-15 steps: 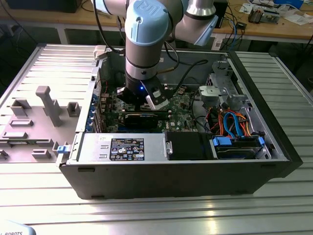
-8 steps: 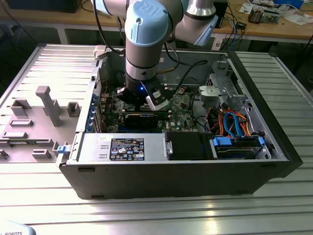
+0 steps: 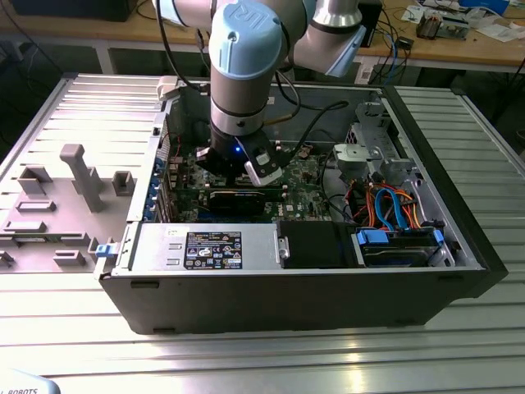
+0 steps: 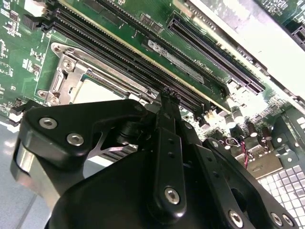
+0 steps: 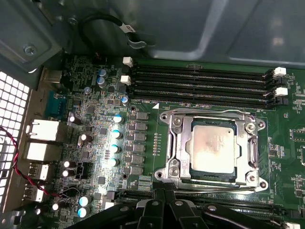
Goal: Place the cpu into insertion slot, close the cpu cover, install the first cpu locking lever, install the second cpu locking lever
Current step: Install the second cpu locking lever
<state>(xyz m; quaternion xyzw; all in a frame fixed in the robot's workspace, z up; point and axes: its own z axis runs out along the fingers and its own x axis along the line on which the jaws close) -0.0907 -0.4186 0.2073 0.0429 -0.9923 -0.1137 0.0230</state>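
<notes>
The cpu [image 5: 213,149], a silver-grey square chip, lies flat in the insertion slot [image 5: 164,175] on the green motherboard. The cpu cover [image 5: 177,143], a silvery frame, lies down around it, and the chip shows through its window. Thin metal levers run along two sides of the socket. My gripper [image 5: 165,192] hovers just beside the socket's edge, fingers together and holding nothing. In the second wrist view the gripper [image 4: 167,94] points at the board next to the cover [image 4: 71,71]. In the exterior view the gripper [image 3: 244,171] is low inside the open computer case, and the arm covers the socket.
Long black memory slots [image 5: 200,81] run beside the socket, and capacitors [image 5: 116,133] stand on its other side. A black graphics card [image 3: 238,201], power supply [image 3: 205,246] and drive bay with blue cables [image 3: 394,213] crowd the case. A grey fixture tray [image 3: 66,197] lies at the exterior view's left.
</notes>
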